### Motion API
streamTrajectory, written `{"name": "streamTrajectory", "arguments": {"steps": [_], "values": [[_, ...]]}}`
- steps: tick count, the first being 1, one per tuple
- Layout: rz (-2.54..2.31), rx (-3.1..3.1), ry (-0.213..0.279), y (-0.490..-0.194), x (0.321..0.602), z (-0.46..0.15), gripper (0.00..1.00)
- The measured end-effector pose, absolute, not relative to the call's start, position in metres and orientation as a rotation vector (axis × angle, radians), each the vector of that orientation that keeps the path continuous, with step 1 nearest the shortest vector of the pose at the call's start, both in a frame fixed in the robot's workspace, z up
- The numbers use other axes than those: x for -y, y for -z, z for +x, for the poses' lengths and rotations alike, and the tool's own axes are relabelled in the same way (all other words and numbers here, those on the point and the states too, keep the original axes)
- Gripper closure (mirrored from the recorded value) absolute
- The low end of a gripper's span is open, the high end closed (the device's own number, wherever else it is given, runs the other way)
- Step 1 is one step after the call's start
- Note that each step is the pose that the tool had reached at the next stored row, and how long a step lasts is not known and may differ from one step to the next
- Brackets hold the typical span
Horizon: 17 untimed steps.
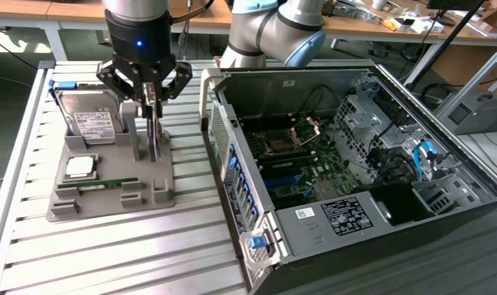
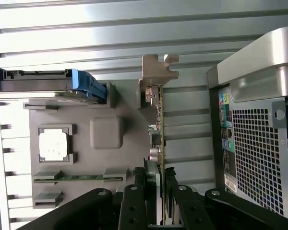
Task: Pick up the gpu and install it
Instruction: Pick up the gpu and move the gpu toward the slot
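In the exterior view, the gripper (image 1: 152,103) comes straight down over the grey holder (image 1: 109,206) and is closed narrowly on the single gpu (image 1: 155,136). The gpu stands on edge at the holder's side nearest the open computer case (image 1: 355,166), its long axis parallel to the case's wall. The holder also carries one hard drive (image 1: 88,118), one processor chip (image 1: 80,166) and one memory stick (image 1: 109,183), all well apart from the card. The case's broad side lies open upward, and a strip of slatted table (image 1: 109,258) separates it from the holder. In the wrist view, the gpu (image 2: 159,129) shows edge-on, its silver bracket (image 2: 158,72) at the hard drive's (image 2: 38,79) end. The fingers (image 2: 151,184) press both faces.
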State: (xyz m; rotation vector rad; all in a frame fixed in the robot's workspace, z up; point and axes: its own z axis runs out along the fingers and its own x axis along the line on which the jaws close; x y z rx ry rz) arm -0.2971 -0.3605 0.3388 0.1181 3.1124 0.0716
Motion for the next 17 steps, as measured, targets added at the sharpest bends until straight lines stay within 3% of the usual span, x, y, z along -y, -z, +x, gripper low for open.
{"name": "streamTrajectory", "arguments": {"steps": [17], "values": [[0.118, -3.112, -0.072, -0.35, 0.36, -0.297, 0.73]]}}
